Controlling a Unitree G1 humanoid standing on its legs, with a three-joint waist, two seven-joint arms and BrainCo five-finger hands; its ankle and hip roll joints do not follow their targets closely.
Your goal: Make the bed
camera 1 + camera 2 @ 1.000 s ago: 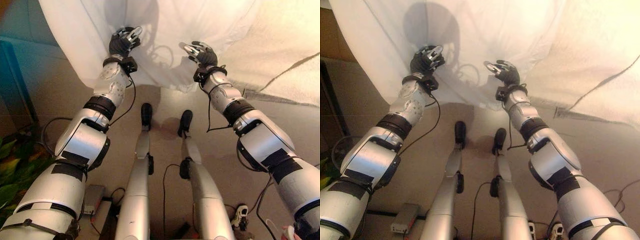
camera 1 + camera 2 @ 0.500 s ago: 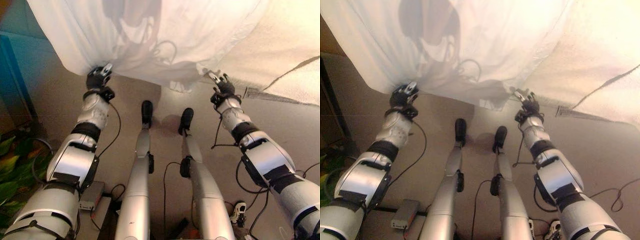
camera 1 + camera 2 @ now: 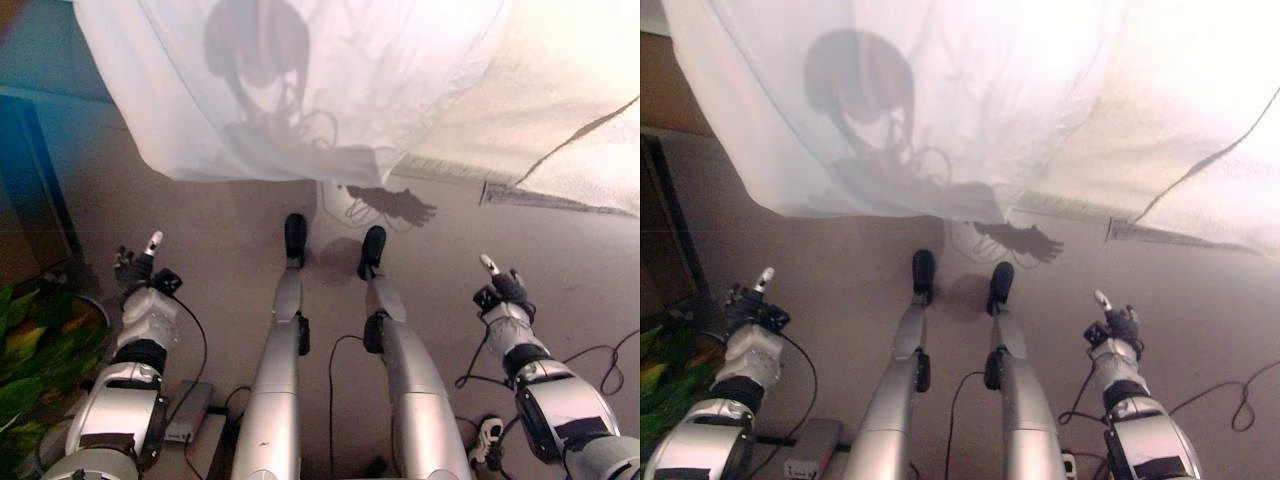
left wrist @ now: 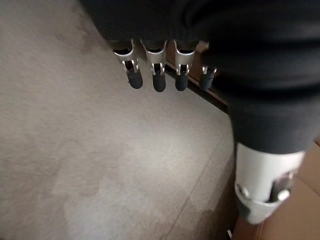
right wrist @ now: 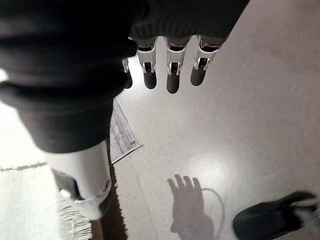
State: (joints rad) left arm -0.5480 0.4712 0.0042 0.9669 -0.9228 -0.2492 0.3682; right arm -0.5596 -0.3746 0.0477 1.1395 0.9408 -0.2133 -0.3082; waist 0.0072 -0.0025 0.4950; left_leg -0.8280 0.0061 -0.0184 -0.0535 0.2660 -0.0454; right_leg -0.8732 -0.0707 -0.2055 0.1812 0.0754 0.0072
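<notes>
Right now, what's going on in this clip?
The robot stands at the edge of a bed, looking down at a white sheet that hangs over the side toward the floor. Neither hand is on the bedding: the left hand and the right hand are both low at the robot's sides, fingers straight and holding nothing. A cream blanket lies on the bed beside the sheet.

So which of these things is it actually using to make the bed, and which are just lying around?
Part of the job:
- white sheet hanging over the bed's edge
- cream blanket beside it
- left hand and right hand, both low over the floor, holding nothing

Just lying about:
- green plant
- small grey box on the floor
</notes>
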